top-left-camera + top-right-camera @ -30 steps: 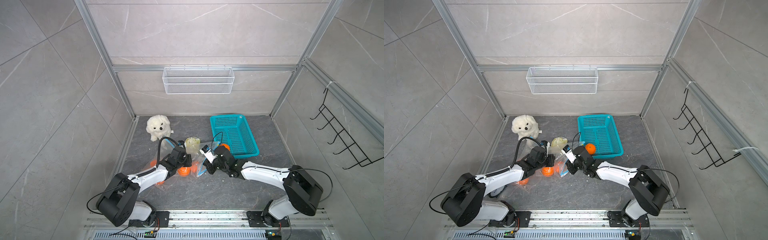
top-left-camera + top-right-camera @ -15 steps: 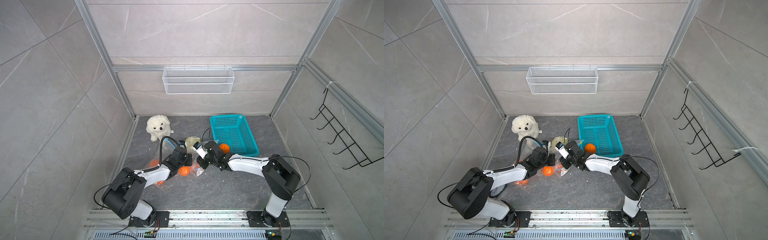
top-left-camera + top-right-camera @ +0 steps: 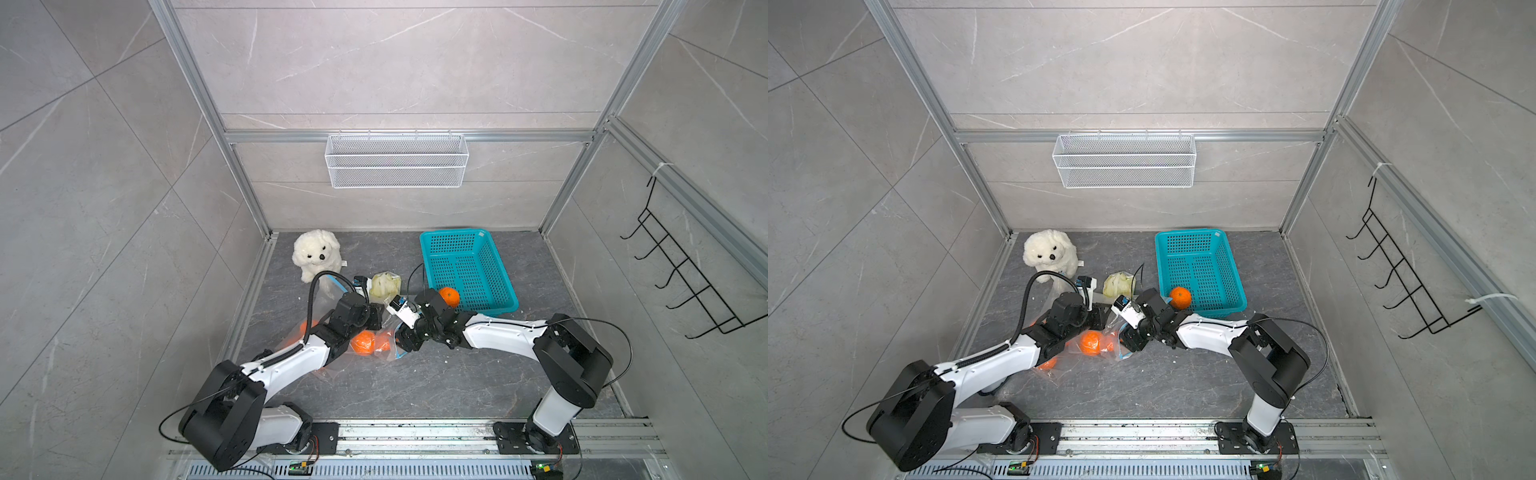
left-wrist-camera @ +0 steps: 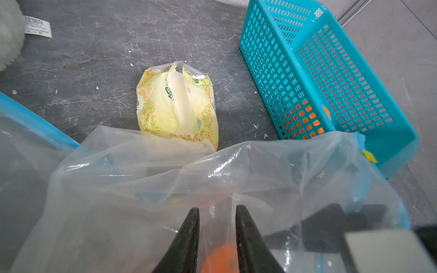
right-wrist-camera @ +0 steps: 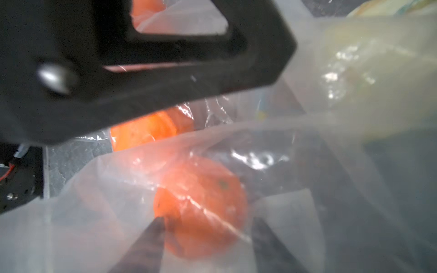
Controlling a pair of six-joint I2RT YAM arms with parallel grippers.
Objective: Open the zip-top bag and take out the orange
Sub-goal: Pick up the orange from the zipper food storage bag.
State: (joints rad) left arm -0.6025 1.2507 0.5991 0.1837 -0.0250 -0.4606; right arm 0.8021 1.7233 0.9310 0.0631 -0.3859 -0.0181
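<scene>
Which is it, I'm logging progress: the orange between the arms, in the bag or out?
Inside the bag. The right wrist view shows the orange hazy behind clear film; in a top view plastic surrounds it.

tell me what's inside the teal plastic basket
One round orange fruit lies in the near corner of the teal plastic mesh basket; the rest of its floor shows nothing else. The right arm covers part of that corner, so that spot is unseen.
</scene>
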